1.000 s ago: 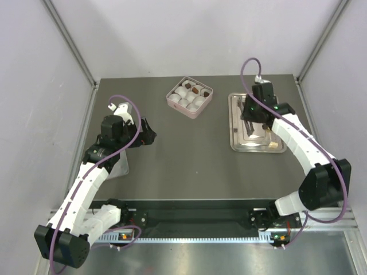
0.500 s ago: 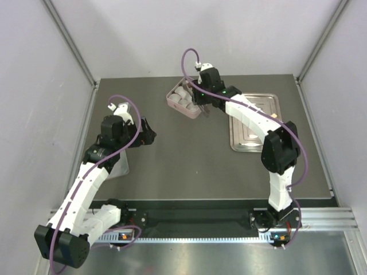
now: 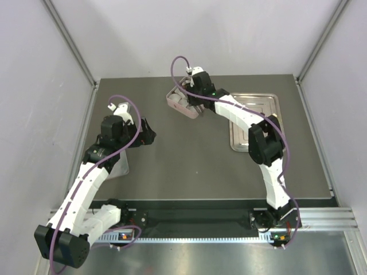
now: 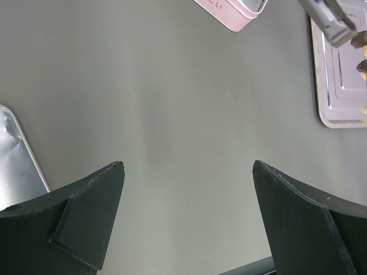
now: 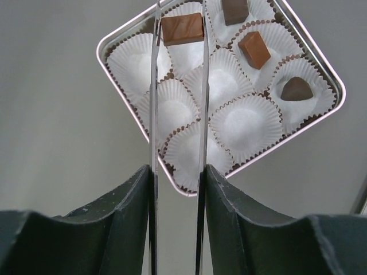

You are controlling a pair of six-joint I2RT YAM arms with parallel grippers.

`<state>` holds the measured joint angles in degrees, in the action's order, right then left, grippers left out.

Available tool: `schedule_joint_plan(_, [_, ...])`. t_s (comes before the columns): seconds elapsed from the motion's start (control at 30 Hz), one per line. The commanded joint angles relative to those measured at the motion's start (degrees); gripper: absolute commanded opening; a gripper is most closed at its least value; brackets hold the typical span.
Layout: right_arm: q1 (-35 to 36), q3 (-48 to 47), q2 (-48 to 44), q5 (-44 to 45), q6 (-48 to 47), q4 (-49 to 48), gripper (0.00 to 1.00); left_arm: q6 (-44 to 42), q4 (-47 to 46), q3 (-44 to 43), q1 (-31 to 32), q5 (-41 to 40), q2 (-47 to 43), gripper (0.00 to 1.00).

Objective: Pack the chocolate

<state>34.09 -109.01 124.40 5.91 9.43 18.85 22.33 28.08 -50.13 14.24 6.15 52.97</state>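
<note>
My right gripper is shut on a pair of thin metal tweezers. Their tips pinch a rectangular brown chocolate above the far corner of the square pink box. The box is lined with white paper cups. Three other chocolates lie in cups along its far side. In the top view the right gripper hangs over the box. My left gripper is open and holds nothing over bare table, at the left.
A silver tray lies right of the box; the left wrist view shows brown pieces on the tray. A flat silver lid lies under my left arm. Grey walls close in the table.
My right arm has swung left from the silver tray to above the pink box, carrying the tweezers and the chocolate. The left arm has not moved.
</note>
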Motion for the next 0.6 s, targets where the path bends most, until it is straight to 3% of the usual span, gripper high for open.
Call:
schedule_joint_plan(0.0, [1.0, -3.8, 1.2, 1.9, -1.6, -4.0, 0.41, -0.8, -2.4, -0.3, 0.1, -0.5, -1.0, 0.99])
schedule_joint_plan(0.37, [0.9, -5.8, 5.6, 2.3, -0.7, -5.1, 0.42, -0.8, -2.2, -0.5, 0.1, -0.8, -0.6, 0.99])
schedule_joint_plan(0.57, [0.8, -7.2, 6.4, 2.9, -1.4, -5.0, 0.48, -0.9, -2.2, -0.5, 0.1, -0.8, -0.3, 0.99])
